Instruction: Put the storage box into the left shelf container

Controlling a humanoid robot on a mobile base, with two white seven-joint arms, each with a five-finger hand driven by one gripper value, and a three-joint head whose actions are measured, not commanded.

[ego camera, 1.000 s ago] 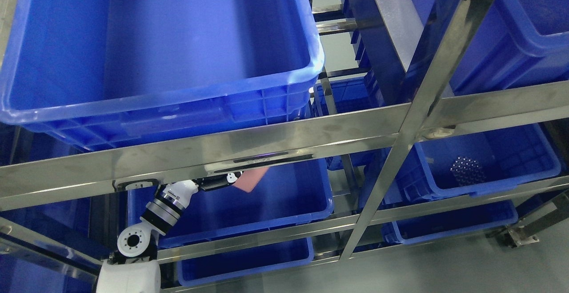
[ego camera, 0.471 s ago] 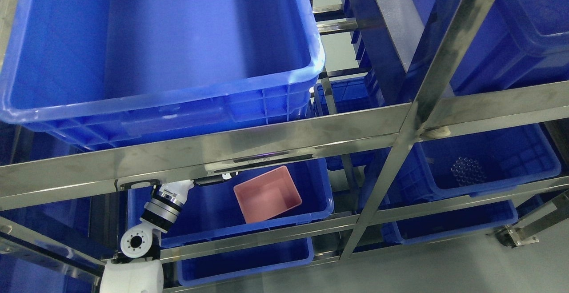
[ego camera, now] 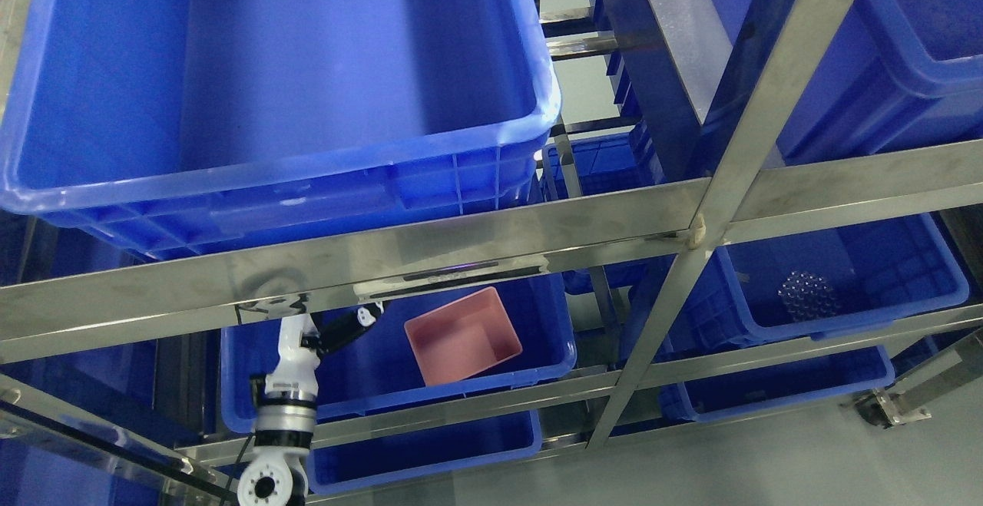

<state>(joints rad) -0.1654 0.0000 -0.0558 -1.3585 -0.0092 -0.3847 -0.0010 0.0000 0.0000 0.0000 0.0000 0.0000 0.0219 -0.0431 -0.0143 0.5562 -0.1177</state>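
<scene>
The pink storage box [ego camera: 463,335] lies inside the blue container [ego camera: 384,383] on the middle tier at the lower left of the frame, mouth upward, turned at an angle to the container walls and close to the front right corner. By this layout, the placing step reads as done; the step in hand is judged to be withdrawal of the arm from the shelf.

The left hand [ego camera: 359,320] sits just below the steel crossbar [ego camera: 461,241], to the left of the storage box and apart from it. It holds nothing. The dark fingers [ego camera: 343,327] extend loosely toward the box and are partly hidden by the crossbar, so the exact spread is not legible; the hand appears released. The white forearm rises from the bottom edge, left of the middle, in front of the container's front wall.

The next move calls for pulling the hand back and down through the gap between the crossbar and the container rim without contacting either. The clearance looks narrow.

The right hand is out of view.
</scene>
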